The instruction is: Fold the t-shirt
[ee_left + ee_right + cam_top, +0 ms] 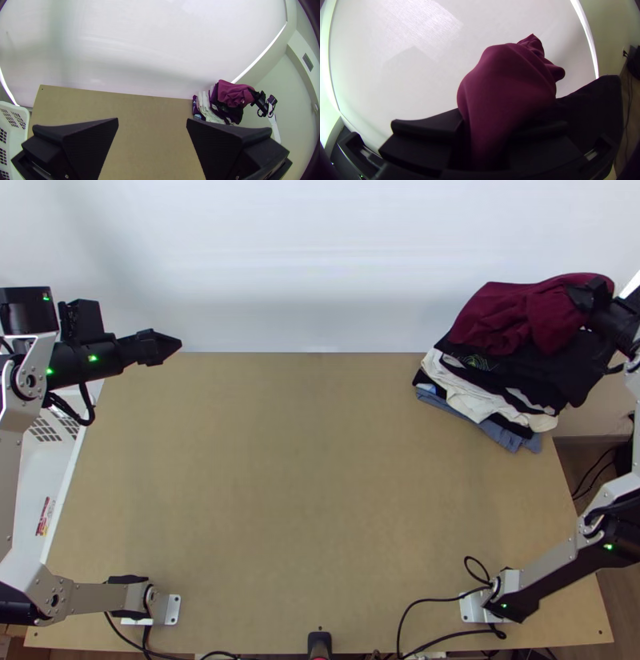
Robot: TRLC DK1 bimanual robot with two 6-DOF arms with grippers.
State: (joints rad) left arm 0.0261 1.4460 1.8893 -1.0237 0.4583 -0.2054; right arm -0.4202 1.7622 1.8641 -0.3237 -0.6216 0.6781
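A flat, light brown wooden tabletop (pixel 320 468) is seen, and small dark holes (pixel 42 89) are made near its corners. Past its far edge, a big, smooth white wall (pixel 280 260) is seen, with soft grey shadows on it. At the far right corner, a messy pile of black, white and blue clothes (pixel 460 390) is stacked. On top of it, a bunched dark red cloth (pixel 496 316) is seen, and part of it is pinched tight between the two fingers of the right gripper (pixel 592 296). Near the far left corner, the left gripper (pixel 170 346) is held up, with its two black fingers wide apart. Just by the left edge, a white plastic basket (pixel 40 476) is placed. Along the near edge, thin black cables (pixel 436 599) are laid in bends, and silver metal plates (pixel 173 610) are fixed. Past the right edge, a brown floor (pixel 628 604) can be seen. High up in the room, a small grey vent (pixel 307 62) is set
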